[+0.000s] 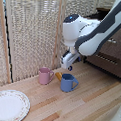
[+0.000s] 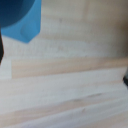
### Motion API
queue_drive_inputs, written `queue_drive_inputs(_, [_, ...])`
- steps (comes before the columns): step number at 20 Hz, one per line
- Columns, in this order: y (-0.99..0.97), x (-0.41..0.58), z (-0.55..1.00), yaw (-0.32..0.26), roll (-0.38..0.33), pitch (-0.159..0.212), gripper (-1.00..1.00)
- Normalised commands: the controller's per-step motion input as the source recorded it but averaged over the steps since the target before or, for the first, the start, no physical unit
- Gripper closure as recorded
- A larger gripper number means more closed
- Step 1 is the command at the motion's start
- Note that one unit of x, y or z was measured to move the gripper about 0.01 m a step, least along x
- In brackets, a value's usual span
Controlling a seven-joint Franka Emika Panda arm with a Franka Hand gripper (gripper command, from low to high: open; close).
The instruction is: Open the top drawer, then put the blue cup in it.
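Arm (image 1: 100,33) enters from exterior view's right, elbow bent, white wrist housing high, forearm angled down-left. Gripper (image 1: 69,62) points down, well above surface. Fingers open; wrist view shows blue cup, wooden table and dark blurred edges.

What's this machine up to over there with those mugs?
A white robot arm hangs over a wooden table, its gripper above a blue cup and holding nothing. A pink mug and a white plate sit nearby. The dark cabinet stands behind; whether its top drawer is open can't be told.
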Motion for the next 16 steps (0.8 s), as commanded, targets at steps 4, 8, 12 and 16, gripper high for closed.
queue_drive_inputs(4, [0.00, 0.531, -0.01, -0.180, 0.076, 0.161, -1.00])
queue_drive_inputs(8, [0.00, 0.656, -0.01, -0.147, 0.135, 0.143, -1.00])
queue_drive_inputs(12, [0.00, 0.593, -0.11, -0.132, 0.175, 0.163, -1.00])
queue_drive_inputs(16, [-0.08, 0.377, -0.23, -0.133, 0.229, 0.147, -1.00])
